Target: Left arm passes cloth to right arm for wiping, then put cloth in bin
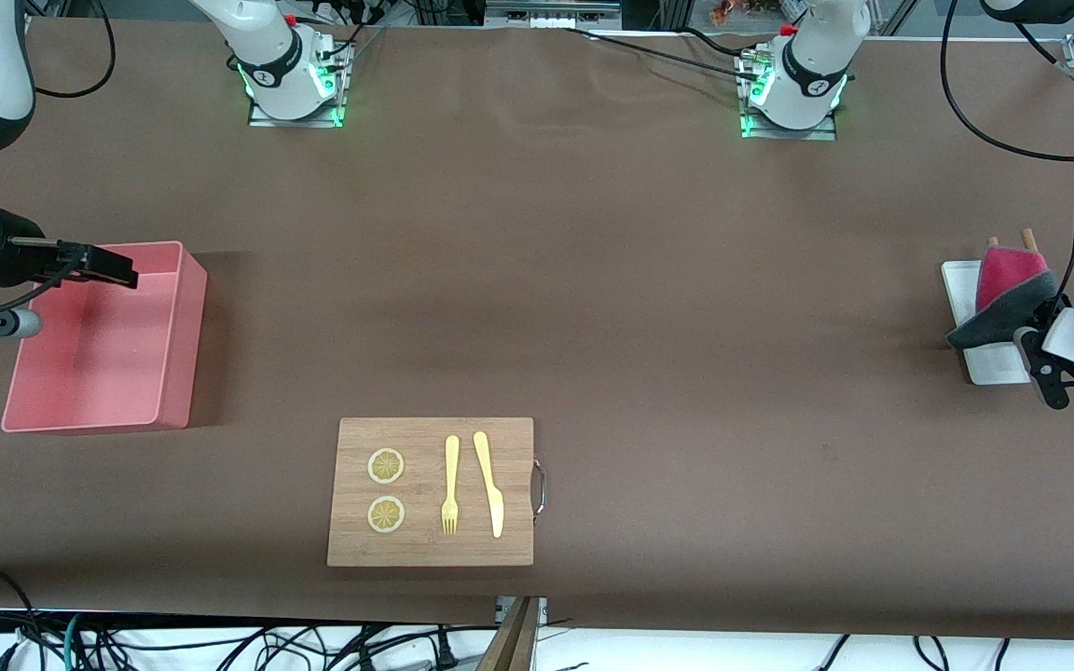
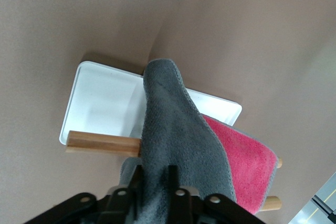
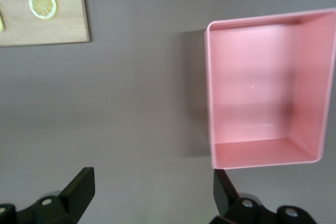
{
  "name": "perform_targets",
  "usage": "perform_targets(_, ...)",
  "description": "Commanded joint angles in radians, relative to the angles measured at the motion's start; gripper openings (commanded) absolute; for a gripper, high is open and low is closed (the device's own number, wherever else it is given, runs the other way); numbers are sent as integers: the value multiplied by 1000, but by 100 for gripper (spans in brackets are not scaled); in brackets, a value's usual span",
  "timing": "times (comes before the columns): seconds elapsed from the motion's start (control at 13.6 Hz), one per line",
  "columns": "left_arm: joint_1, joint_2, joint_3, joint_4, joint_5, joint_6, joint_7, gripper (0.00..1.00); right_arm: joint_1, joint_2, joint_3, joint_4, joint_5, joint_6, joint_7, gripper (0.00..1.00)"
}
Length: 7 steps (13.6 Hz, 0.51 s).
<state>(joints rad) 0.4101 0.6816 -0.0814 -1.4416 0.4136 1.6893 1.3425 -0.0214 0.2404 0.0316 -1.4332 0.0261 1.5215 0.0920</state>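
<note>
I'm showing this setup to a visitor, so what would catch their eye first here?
Probably the cloth, magenta-red and dark grey, between the left gripper's closing fingers over the white tray at the left arm's end of the table. Next, the pink bin at the right arm's end, with the open right gripper over it.

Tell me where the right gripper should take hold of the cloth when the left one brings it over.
Probably the free hanging end. The left gripper is closing on the cloth at one grey edge over the white tray, so the rest droops, folded with its magenta face showing. The open right gripper, now over the bin, should come from the side, clear of the left fingers.
</note>
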Motion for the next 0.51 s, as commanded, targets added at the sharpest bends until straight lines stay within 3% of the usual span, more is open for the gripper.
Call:
perform_targets(0.0, 4, 6, -5, 29, -22, -31, 27, 0, 14, -9, 7, -3, 55, -9, 153, 100)
perform_targets(0.37, -13, -33, -18, 50, -19, -65, 21, 0, 109, -6, 7, -1, 63, 5, 357, 100)
perform_targets(0.44, -30, -33, -18, 96, -19, -97, 21, 0, 127, -1, 7, 0, 64, 5, 412, 100)
